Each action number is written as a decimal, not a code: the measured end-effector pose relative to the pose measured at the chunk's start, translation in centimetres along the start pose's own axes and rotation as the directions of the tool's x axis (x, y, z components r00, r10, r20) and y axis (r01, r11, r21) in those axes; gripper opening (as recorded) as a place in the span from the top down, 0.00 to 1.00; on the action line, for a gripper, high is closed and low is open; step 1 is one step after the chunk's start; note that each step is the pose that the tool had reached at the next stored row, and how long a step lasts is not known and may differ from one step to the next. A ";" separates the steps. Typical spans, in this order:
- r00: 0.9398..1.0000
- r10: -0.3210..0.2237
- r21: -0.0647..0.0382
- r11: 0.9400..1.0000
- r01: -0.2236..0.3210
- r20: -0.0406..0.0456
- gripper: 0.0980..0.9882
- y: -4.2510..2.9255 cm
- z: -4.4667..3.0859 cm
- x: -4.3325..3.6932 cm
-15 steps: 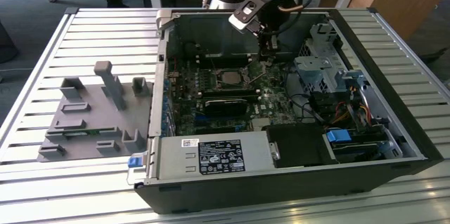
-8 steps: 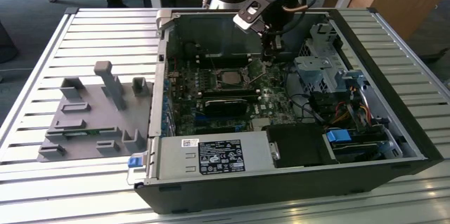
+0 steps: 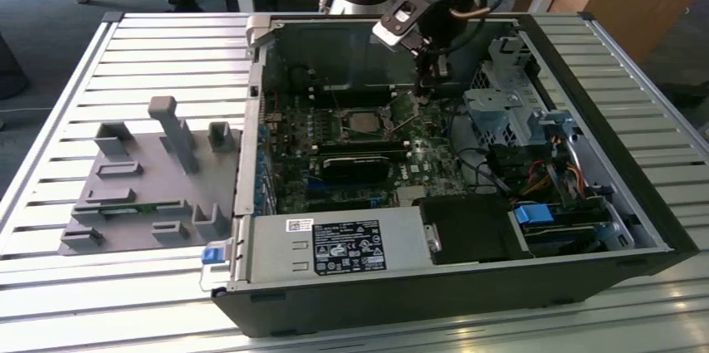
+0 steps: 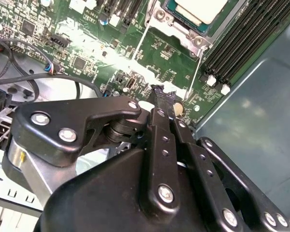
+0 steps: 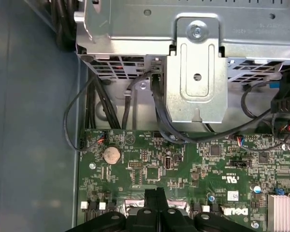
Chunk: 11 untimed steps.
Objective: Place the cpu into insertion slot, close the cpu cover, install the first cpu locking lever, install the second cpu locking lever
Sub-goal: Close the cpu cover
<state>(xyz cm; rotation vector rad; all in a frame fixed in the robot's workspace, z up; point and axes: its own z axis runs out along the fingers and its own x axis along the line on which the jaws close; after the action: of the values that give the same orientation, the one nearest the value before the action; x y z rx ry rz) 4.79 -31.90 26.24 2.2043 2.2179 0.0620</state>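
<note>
Gripping: the gripper (image 4: 165, 96) has its fingers pressed together, and nothing shows between them.
Gripper place: it hangs inside the computer case (image 3: 443, 291), low over the motherboard (image 5: 183, 169), at about 2 o'clock from the insertion slot (image 3: 344, 125) in the exterior view.
Cpu: the cpu (image 4: 201, 7) lies flat in the slot, pale metal face up.
Cpu cover: the cpu cover (image 4: 176, 26) appears lowered, its frame lying flat around the chip; I judge it closed.
Locking levers: two thin wire locking levers (image 4: 195, 72) slant out from the socket and look unlatched. The free end of one sits just beside the fingertips in the second wrist view; whether they touch cannot be told.
Progress: placement looks done and the cover probably closed, but neither lever is latched yet.
</note>
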 end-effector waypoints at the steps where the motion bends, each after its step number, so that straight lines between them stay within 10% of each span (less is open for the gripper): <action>1: 1.000 0.000 0.000 1.000 0.000 0.000 0.99 0.05 0.01 0.07; 11: 1.000 0.000 0.010 1.000 0.000 0.000 0.99 0.77 0.32 0.58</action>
<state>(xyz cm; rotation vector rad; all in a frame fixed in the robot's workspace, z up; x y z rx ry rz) 5.58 -31.31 25.96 2.2093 2.2228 0.0513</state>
